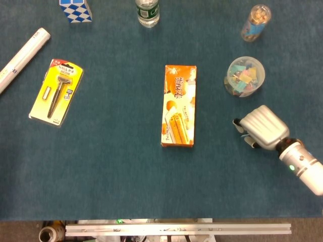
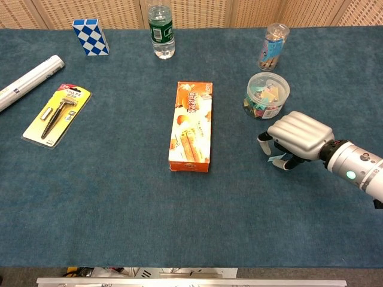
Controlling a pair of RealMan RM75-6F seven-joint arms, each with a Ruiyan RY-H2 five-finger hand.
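One hand shows: the right hand (image 1: 260, 127) hangs palm-down over the table (image 1: 116, 166), near right, its fingers (image 2: 264, 142) curled toward the cloth. A small pale-blue slip (image 2: 276, 158) lies under the fingertips. Whether they pinch it, merely touch it, or stand clear of it I cannot tell, as the knuckles hide the contact. The left hand is not in view.

The slip looks thin, flat and light on a napped blue cloth, so I judge that handling it well calls for a low, gentle pinch at an edge. Pressing down would only bed it into the pile. The tub (image 1: 244, 76) just beyond the hand is clear, round plastic full of coloured clips, and a wide sweep could knock it.

To the left, well apart, lies a long orange box (image 1: 179, 106), flat cardboard with a glossy print. Far right stands a clear tube (image 1: 255, 22). A green-labelled bottle (image 1: 147, 12) stands at the far edge. At the left are a yellow blister pack (image 1: 56, 92) and a white roll (image 1: 22, 58).
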